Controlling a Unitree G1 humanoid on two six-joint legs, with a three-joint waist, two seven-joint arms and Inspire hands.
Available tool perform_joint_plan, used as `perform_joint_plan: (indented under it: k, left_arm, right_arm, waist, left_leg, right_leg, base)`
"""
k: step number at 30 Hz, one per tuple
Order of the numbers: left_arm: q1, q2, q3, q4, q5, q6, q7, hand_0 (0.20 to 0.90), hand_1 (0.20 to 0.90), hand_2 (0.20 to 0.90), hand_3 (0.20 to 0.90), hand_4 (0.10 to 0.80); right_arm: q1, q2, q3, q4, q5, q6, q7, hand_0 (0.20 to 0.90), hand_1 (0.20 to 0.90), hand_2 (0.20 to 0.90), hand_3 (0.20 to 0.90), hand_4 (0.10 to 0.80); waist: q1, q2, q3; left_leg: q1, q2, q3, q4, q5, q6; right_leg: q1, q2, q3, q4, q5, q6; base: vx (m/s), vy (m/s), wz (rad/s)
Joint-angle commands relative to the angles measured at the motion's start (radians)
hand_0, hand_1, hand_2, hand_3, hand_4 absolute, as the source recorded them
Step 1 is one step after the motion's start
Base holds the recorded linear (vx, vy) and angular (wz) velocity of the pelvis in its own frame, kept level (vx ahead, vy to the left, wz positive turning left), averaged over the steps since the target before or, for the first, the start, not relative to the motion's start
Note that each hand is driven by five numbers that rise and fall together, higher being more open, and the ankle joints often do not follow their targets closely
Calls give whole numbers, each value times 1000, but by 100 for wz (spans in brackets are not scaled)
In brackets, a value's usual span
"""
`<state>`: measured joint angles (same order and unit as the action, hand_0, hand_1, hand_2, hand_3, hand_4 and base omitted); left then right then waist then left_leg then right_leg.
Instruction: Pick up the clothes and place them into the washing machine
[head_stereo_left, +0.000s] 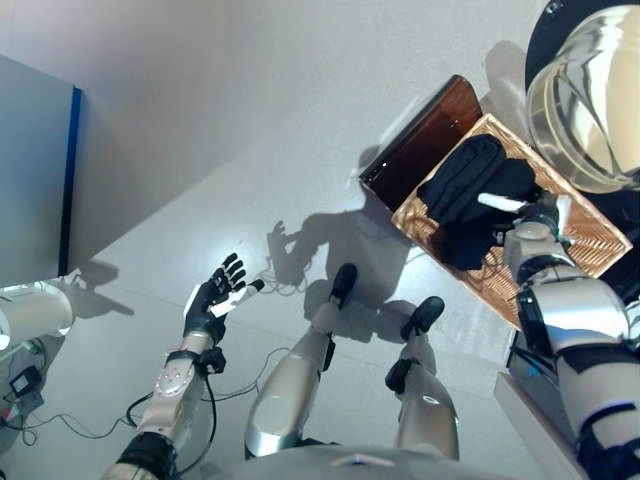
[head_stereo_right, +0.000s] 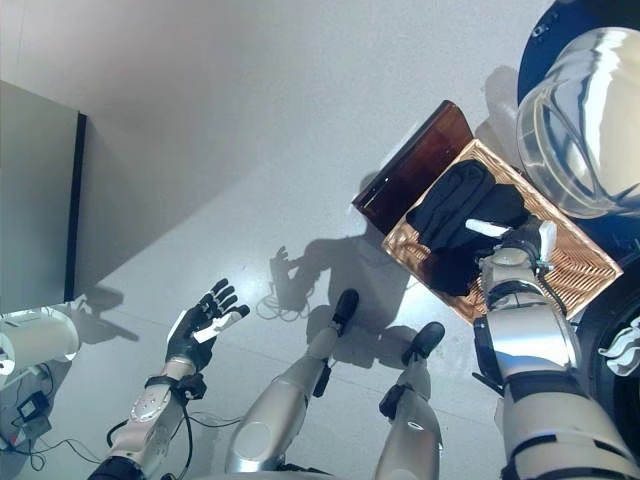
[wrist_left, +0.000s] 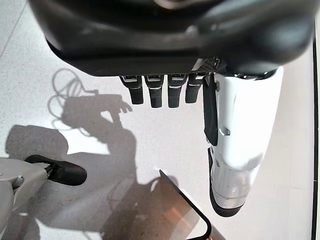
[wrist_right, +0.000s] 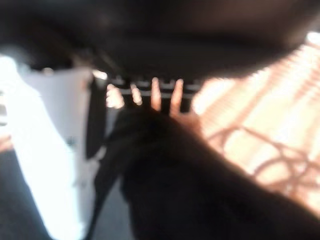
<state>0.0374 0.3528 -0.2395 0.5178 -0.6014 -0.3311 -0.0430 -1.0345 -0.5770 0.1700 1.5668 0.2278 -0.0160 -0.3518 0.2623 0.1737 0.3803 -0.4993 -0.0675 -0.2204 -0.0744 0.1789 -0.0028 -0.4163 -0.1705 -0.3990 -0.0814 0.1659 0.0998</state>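
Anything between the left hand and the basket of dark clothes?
Only bare floor and the robot's feet between the left hand and the basket of dark clothes, seen in both eye views.

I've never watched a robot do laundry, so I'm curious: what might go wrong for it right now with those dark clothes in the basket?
The right hand is down among the black clothes in the wicker basket, and its fingers are hidden, so it may catch only part of the pile and drop a piece on the way. Lifted cloth could also snag on the basket's rim. The left hand hangs open over the floor, too far away to help steady anything.
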Motion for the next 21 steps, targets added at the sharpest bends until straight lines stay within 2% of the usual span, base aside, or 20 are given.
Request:
perform_joint_plan:
  k: [1,3,21]
  left_arm:
    - [13,89,31,-84,-3,-37,14,900,900,900,900,800]
    - [14,88,38,-87,0,-36,12,900,900,900,900,800]
    - [11,95,72,-58,20,-35,7,900,900,900,900,800]
  right_arm:
    - [-113,-7,121,-22,-114,-7,19,820,820,820,820,743]
    - [-117,2,129,-26,-131,-4,28,200,200,200,200,300]
    - [-45,-2,56,-59,-79,-26,9,200,200,200,200,300]
  waist:
    - [45,1,-2]
    - [45,1,-1]
    - [39,-20,-21]
  left_leg:
    - [-44,-51,18,-13,-4,-60]
    - [-45,-52,17,-13,-4,-60]
    - [-26,-58,16,-13,-8,-58]
  right_leg:
    - [-74,-53,38,102,-28,35]
    - [-73,-53,40,99,-27,35]
    - [-38,-57,34,79,-19,38]
  base:
    - [-7,-1,4]
    - [0,0,0]
    - [-3,-2,2]
